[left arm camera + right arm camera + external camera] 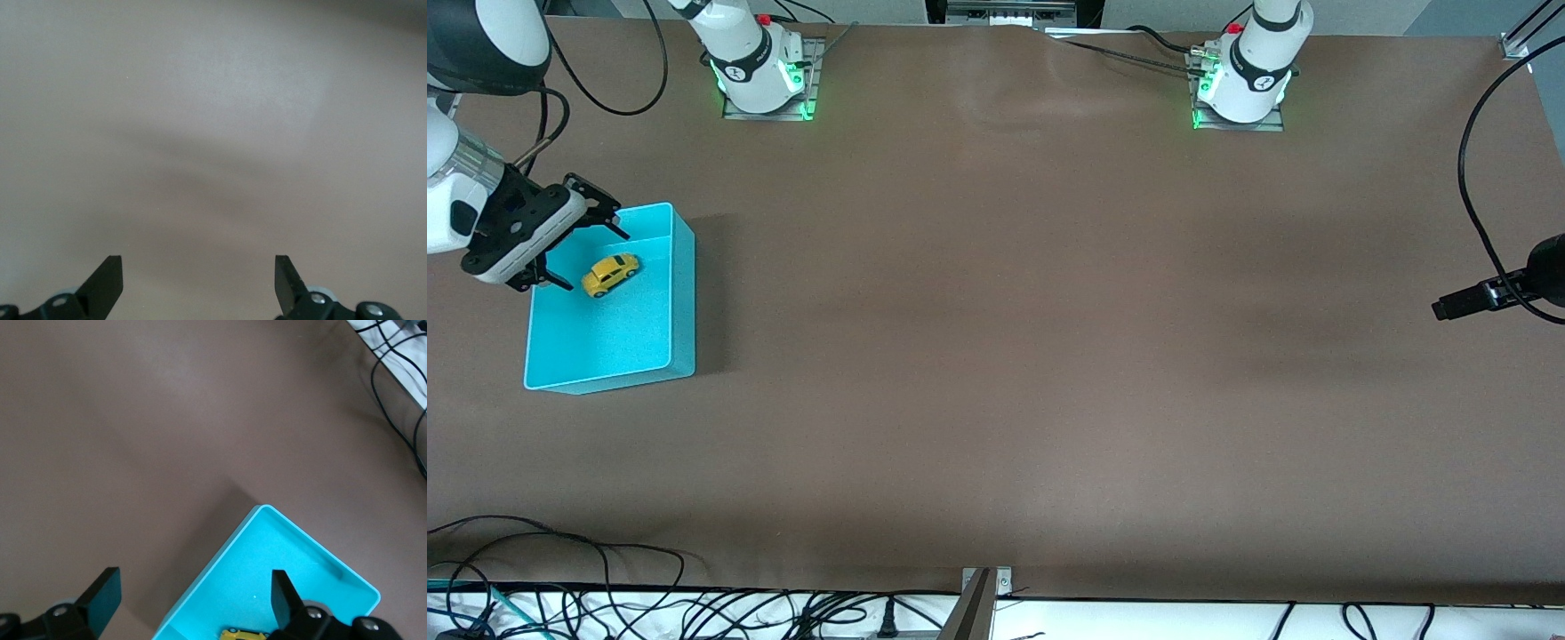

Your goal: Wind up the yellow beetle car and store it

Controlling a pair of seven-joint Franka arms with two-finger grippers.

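Note:
The yellow beetle car (611, 274) lies on its wheels on the floor of the cyan bin (685, 302), in the part of the bin farther from the front camera. My right gripper (593, 256) hangs open and empty over that end of the bin, high above the car. In the right wrist view the open gripper (197, 600) spans the bin's rim (267, 509), and the car's roof (247, 635) shows at the frame's edge. My left gripper (199, 280) is open and empty over bare table; it shows at the right edge of the front view.
The bin stands at the right arm's end of the brown table (1005, 356). My black left gripper reaches in at the left arm's end. Loose cables (605, 604) lie along the table edge nearest the front camera.

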